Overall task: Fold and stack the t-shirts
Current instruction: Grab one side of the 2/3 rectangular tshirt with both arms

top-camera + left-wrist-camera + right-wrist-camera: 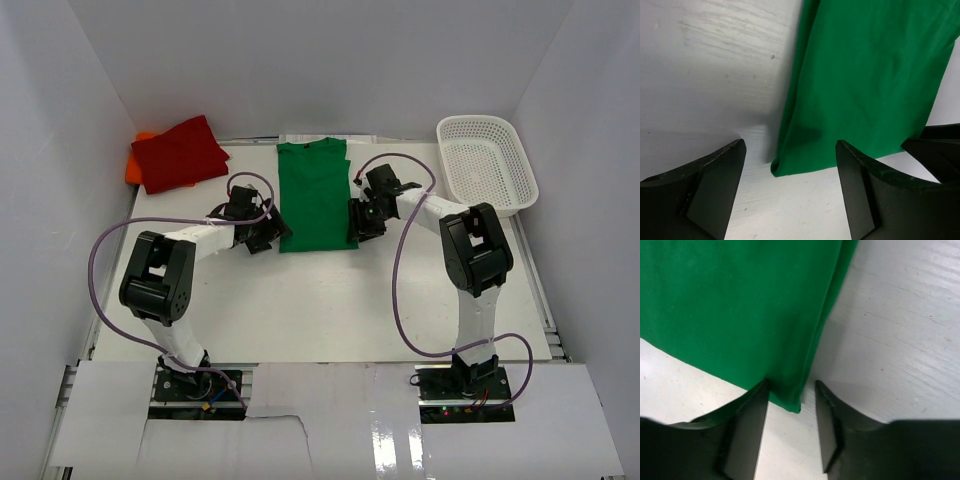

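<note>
At the upper left of the overhead frame, the folded red t-shirt (180,152) lies on the orange t-shirt (133,167), of which only a sliver shows at its left edge. Both sit on the white counter (330,300), well apart from my arms.

Just left of centre, my left end effector (272,235) is down at the lower left corner of the green t-shirt (315,195). In my left wrist view that end effector (790,147) stands wide apart, with the green t-shirt (865,75) running from the upper right down to a corner that lies between my fingers (715,175). Neither one touches the cloth.

The green t-shirt is a long, narrow strip in the upper middle of the overhead frame, flat on the counter with its collar toward the top.

Just right of it, my right end effector (356,228) is at its lower right corner. In my right wrist view that end effector (790,387) is partly apart, straddling the corner of the green t-shirt (740,305). The cloth lies against the left of my two fingers (747,430), with a gap to the other, so it is not pinched.

At the upper right of the overhead frame sits the white mesh basket (480,122).
</note>
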Controlling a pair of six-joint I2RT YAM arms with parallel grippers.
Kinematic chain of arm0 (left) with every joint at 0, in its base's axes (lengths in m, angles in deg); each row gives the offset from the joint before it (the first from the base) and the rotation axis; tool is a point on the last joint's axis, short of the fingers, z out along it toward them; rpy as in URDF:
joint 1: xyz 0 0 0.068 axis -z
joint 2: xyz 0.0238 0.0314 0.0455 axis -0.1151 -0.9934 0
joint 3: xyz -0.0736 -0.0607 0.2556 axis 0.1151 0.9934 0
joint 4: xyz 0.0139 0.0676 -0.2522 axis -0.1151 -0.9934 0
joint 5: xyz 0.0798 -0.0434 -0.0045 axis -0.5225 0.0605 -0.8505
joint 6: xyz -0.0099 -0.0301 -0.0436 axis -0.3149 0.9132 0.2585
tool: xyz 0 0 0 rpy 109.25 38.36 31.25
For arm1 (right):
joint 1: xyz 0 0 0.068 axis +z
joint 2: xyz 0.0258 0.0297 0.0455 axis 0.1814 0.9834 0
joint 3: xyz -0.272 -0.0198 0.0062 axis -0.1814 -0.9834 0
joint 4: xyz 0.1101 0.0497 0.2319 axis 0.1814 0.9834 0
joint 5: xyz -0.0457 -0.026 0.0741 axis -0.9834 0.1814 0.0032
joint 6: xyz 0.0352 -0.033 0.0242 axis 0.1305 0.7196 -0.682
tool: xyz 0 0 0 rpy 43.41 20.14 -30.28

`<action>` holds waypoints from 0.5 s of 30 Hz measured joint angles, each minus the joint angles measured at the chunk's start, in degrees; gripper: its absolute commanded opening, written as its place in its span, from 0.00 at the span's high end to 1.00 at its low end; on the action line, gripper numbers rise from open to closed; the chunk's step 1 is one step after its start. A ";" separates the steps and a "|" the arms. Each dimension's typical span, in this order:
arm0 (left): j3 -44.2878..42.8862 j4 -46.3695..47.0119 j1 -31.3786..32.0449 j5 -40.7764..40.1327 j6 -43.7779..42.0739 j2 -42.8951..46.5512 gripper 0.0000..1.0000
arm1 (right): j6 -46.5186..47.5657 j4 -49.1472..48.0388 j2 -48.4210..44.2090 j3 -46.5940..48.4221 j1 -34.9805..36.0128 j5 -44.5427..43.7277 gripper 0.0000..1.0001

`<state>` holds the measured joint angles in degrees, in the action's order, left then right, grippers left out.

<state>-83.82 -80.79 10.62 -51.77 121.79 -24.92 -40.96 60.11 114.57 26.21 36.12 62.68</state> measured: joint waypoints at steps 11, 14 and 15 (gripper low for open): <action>1.31 4.09 1.11 1.14 1.03 -0.85 0.30 | -0.52 -0.70 1.36 1.09 0.02 0.92 0.56; 3.37 4.04 1.79 1.29 1.62 0.81 0.35 | -0.50 -0.70 1.36 1.11 0.02 0.90 0.56; 3.74 3.78 1.99 1.38 1.81 1.11 0.36 | -0.52 -0.70 1.36 1.11 0.02 0.90 0.56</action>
<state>-80.08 -77.01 12.61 -50.39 123.61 -23.81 -41.48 59.41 115.92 27.32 36.14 63.57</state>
